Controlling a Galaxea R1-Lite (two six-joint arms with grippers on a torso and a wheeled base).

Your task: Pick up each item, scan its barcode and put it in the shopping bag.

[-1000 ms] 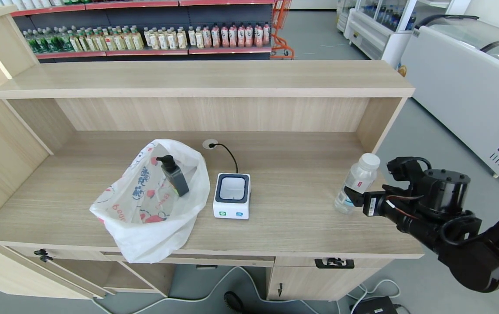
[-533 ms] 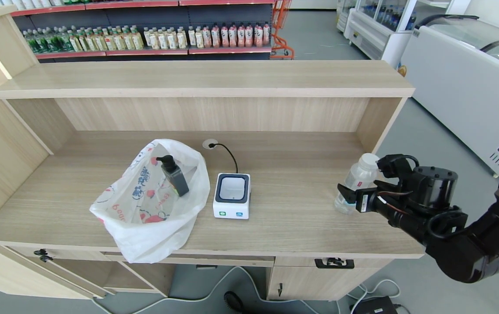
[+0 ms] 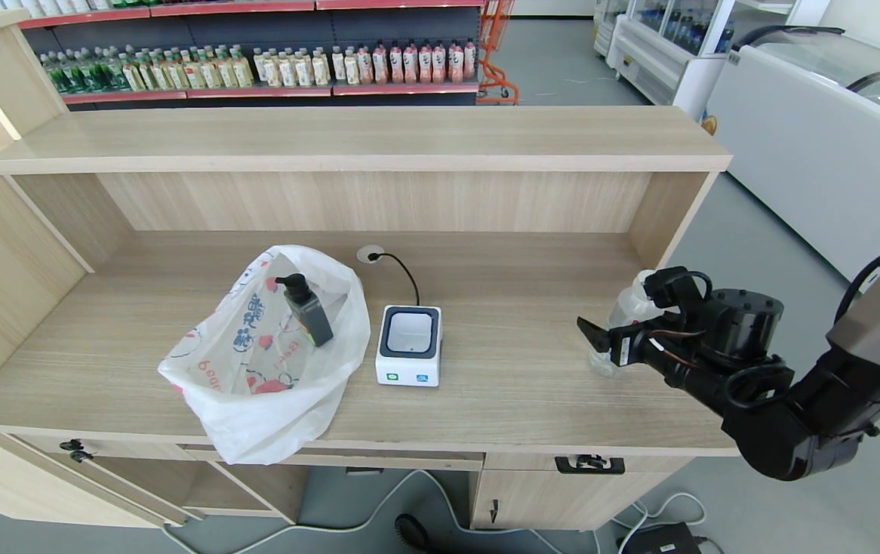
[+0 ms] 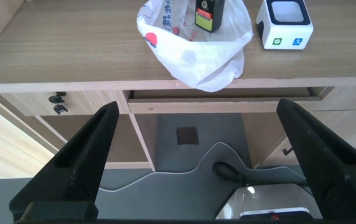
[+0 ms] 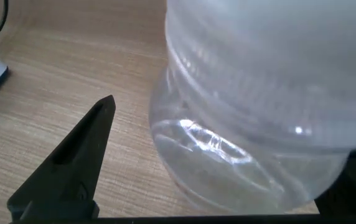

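**A:** Where is the bottle (image 3: 628, 308) at this moment?

**B:** It stands upright on the counter (image 3: 517, 292), well apart from the scanner (image 3: 408, 344), at about 3 o'clock from it.

**A:** And the right gripper (image 3: 618, 302)?

**B:** Its fingers are spread wide, one on each side of the bottle's lower body. It holds nothing yet. The right wrist view shows a gap between one finger and the plastic. For the other finger I cannot tell if it touches.

**A:** So the step is the grasp. How to do it well?

**B:** I think the fingers should close slowly and evenly, because the clear wall looks thin and will probably give. An uneven push could tip the bottle toward 3 o'clock, where the counter ends. After this, a straight lift.

**A:** What about the barcode?

**B:** I cannot see it from here. The scanner window faces up, so the bottle likely needs to be turned over it, with the fingers not covering the label.

**A:** And then the bag (image 3: 255, 369)?

**B:** It lies at 9 o'clock from the scanner, just beside it, its mouth open, with a pump bottle (image 3: 308, 310) inside. The bottle should go in beside that one.

**A:** Is the left gripper (image 4: 198, 109) of use?

**B:** It hangs wide open and empty above and out past the counter's front edge, at about 6 o'clock from the bag.
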